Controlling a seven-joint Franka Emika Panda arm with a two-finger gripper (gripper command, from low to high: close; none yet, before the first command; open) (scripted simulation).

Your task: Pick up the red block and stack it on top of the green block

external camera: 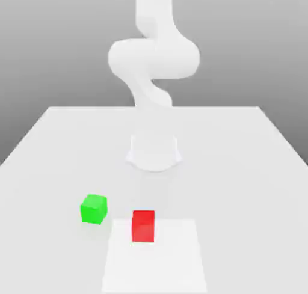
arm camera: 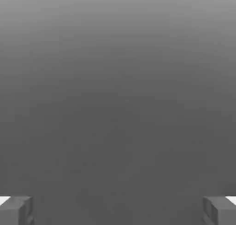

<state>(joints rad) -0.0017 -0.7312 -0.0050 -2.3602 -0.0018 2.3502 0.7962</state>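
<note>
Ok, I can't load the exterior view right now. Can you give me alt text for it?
A red block and a green block sit apart on a white table, the green one toward the exterior view's left and slightly farther back. Behind them, the white robot arm rises at the table's middle, touching neither block.

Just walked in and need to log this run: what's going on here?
A white robot arm stands over a white table, about to stack cubes. Nothing is handled yet. The red block and the green block both sit on the table, apart from each other, the green one toward the exterior view's left. The gripper is open and holds nothing.
</note>
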